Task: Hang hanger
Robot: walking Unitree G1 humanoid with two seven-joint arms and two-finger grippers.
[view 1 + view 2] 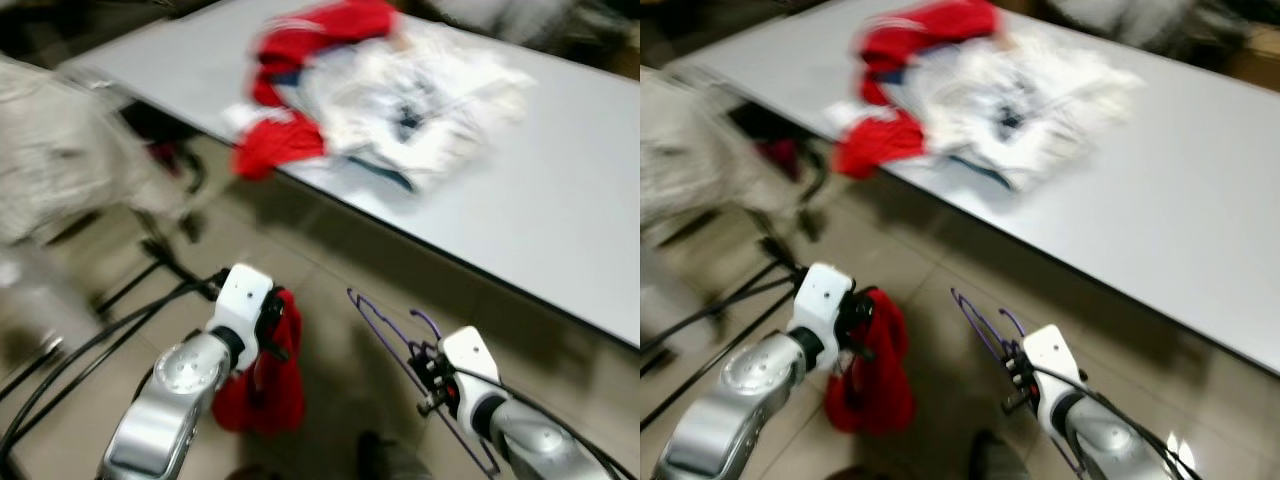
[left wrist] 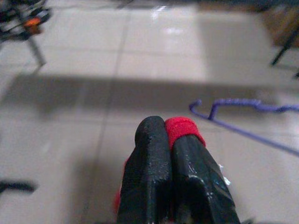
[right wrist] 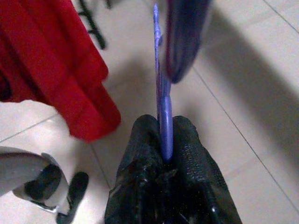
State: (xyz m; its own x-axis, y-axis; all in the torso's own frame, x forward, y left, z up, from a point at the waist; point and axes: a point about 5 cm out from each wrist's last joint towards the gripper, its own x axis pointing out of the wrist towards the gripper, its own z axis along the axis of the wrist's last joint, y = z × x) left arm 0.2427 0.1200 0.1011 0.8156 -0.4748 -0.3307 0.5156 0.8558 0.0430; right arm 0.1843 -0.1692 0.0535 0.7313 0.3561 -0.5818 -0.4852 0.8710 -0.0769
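Note:
My right gripper [image 1: 428, 372] is shut on a thin purple hanger [image 1: 385, 335], held low over the tiled floor; in the right wrist view the purple hanger [image 3: 161, 100] runs straight out from between the fingers [image 3: 142, 154]. A red garment [image 1: 268, 375] hangs down from my left gripper [image 1: 272, 325], which is shut on it. The left wrist view shows red cloth [image 2: 183, 128] pinched between the black fingers [image 2: 152, 163], with the purple hanger [image 2: 243, 109] beyond. The eye views are blurred.
A grey table [image 1: 560, 210] stretches ahead with a heap of red and white clothes [image 1: 370, 85] on it. A black metal rack with cables [image 1: 120, 300] stands at the left beside pale hanging fabric [image 1: 50, 160]. Tiled floor [image 1: 330, 270] lies between me and the table.

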